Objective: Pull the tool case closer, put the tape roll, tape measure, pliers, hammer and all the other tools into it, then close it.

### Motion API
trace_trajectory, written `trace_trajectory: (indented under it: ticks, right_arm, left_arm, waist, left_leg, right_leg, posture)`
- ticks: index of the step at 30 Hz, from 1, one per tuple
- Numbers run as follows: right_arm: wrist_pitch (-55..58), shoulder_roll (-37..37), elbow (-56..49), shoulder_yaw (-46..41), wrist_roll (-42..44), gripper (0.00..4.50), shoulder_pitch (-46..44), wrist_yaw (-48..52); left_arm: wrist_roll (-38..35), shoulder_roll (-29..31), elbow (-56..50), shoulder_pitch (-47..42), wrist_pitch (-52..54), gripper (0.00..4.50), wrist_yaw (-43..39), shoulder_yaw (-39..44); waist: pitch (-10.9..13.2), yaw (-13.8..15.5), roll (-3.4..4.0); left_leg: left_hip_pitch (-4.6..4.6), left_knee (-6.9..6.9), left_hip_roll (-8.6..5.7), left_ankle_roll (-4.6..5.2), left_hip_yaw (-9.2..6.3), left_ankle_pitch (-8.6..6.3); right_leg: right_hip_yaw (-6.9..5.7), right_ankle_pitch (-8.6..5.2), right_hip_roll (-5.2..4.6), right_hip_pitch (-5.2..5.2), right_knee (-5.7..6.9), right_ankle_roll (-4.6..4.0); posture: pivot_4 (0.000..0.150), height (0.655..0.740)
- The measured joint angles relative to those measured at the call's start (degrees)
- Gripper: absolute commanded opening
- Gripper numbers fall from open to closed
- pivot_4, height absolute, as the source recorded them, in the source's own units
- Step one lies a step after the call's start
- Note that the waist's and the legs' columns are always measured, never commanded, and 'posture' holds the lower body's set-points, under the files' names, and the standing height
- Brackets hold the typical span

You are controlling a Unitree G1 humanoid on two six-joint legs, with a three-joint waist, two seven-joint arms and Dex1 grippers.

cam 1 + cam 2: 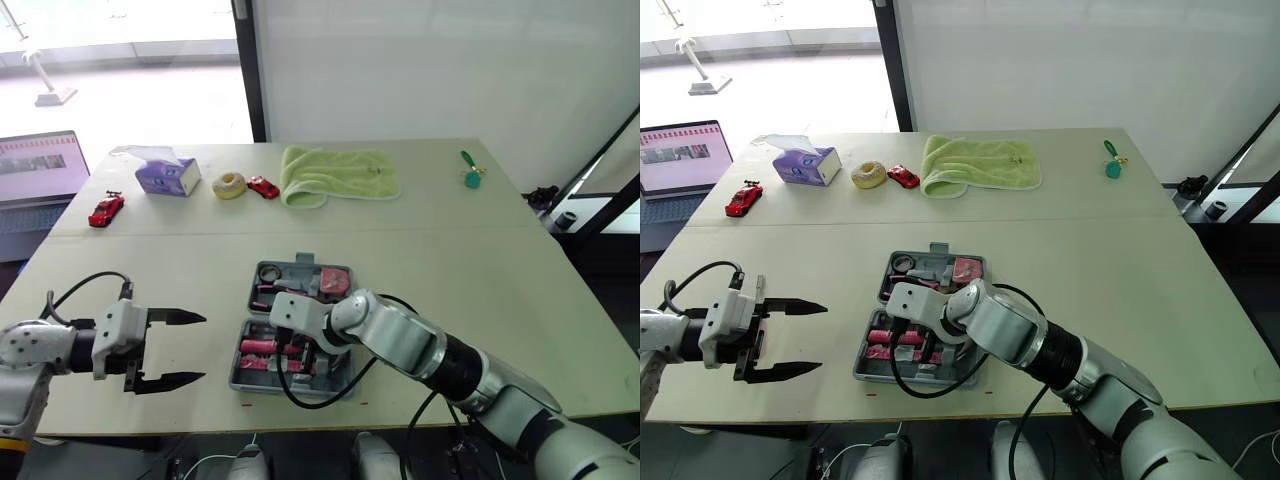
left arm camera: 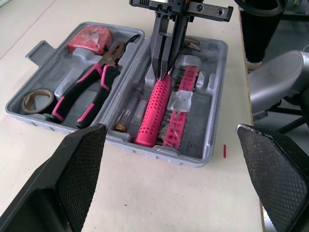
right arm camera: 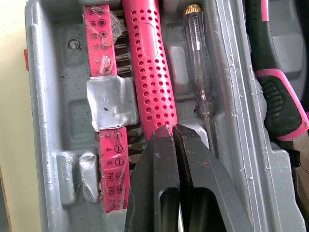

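— Right gripper (image 3: 173,128)?
— Down inside the tool case (image 2: 212,111). Fingers pressed together, nothing between them, tips resting on the pink perforated handle (image 3: 147,67).
— Either side of that handle?
— One side: pink bit strip (image 3: 99,43), patched with grey tape. Other side: clear tester screwdriver (image 3: 200,63). All three in the nearer half of the case.
— Farther half?
— Pliers (image 2: 89,89) with black and pink grips. Red tape measure (image 2: 89,38) just beside the pliers' head. Tape roll (image 2: 37,100) in the corner pocket by the grips.
— Case itself?
— Grey, opened out flat, on the table (image 1: 480,260) near the robot's edge, roughly midway across.
— Left gripper (image 1: 203,348)?
— Spread wide, holding nothing, over bare table to the left of the case, apart from it, fingers pointing toward it.
— Far side of the table?
— From the left: red toy car (image 1: 106,210), purple tissue box (image 1: 165,175), doughnut (image 1: 230,185), second toy car (image 1: 263,187), green towel (image 1: 338,172), small green item (image 1: 470,178) well apart to the right. Laptop (image 1: 40,165) beyond the table's left edge.
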Motion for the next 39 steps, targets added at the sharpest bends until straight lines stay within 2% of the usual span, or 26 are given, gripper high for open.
trace_trajectory:
  ticks: [6,8,12,21,25,29,33,39]
  right_arm:
    - [-2.9,-0.1,2.5,0.4,-0.6,0.11,1.7,1.1]
    - [-4.4,-0.1,3.6,0.4,-1.1,0.11,2.4,1.4]
    - [-8.5,0.2,7.2,0.3,-1.5,0.11,3.6,2.7]
    - [-15.3,1.2,6.2,-7.3,-1.1,0.11,9.1,3.3]
    - [-14.6,1.8,-4.5,-18.3,2.6,0.11,9.6,2.1]
    - [-9.6,-2.2,-15.9,-27.3,5.8,0.11,10.2,1.7]
    - [-7.3,-7.1,-19.6,-28.6,7.3,0.11,15.3,1.7]
    - [-11.1,-10.4,-24.5,-35.3,10.4,0.11,24.2,2.0]
  left_arm:
    - [0.0,0.1,0.0,-0.1,0.0,4.5,0.1,0.0]
    - [0.0,0.1,0.0,-0.1,0.0,4.5,0.1,0.0]
    - [0.0,0.3,0.0,-0.2,0.0,4.5,0.1,0.0]
    - [2.7,0.2,1.9,-1.0,0.7,4.5,2.4,-1.1]
    - [6.1,-3.6,4.5,-3.7,3.5,4.5,9.6,-2.7]
    - [7.0,-5.6,5.5,-5.0,4.9,4.5,13.1,-3.9]
    - [7.0,-5.6,6.4,-5.1,4.3,4.5,13.1,-4.0]
    - [4.6,-5.6,9.0,-4.9,3.3,4.5,12.7,-1.3]
  waist:
    - [-0.4,0.0,-0.03]
    - [-0.5,0.0,-0.04]
    - [-1.4,0.0,-0.1]
    - [-1.6,0.0,-0.33]
    - [-1.0,0.2,0.06]
    - [-1.1,0.4,-0.07]
    - [-0.9,0.2,0.01]
    - [-0.9,0.2,-0.02]
  left_leg:
    - [0.34,-0.04,0.0,0.06,0.0,-0.04]
    - [1.09,-0.33,0.0,0.12,0.02,-0.07]
    - [2.07,-0.81,0.0,0.18,0.14,-0.12]
    - [1.83,-0.82,0.01,0.24,0.11,-0.16]
    - [0.93,-0.67,0.0,0.21,-0.06,-0.13]
    - [0.88,-0.76,-0.02,0.19,-0.15,-0.12]
    - [0.89,-0.8,-0.03,0.19,-0.12,-0.12]
    - [0.91,-0.75,-0.02,0.19,-0.1,-0.12]
  right_leg:
    - [0.0,-0.02,0.01,0.39,-0.09,-0.01]
    - [0.0,-0.07,0.0,1.13,-0.38,-0.05]
    - [0.02,-0.49,-0.07,1.94,-0.55,-0.37]
    - [0.02,-0.6,-0.03,1.63,-0.42,-0.44]
    - [-0.06,-0.38,0.0,0.82,-0.25,-0.12]
    - [-0.22,-0.38,-0.08,0.9,-0.41,-0.15]
    - [-0.21,-0.39,-0.08,0.85,-0.42,-0.17]
    - [-0.19,-0.39,-0.07,0.89,-0.41,-0.16]
  posture:
    - [0.15,0.74]
    - [0.15,0.74]
    - [0.15,0.74]
    - [0.15,0.74]
    - [0.15,0.74]
    - [0.15,0.74]
    - [0.15,0.74]
    - [0.15,0.74]
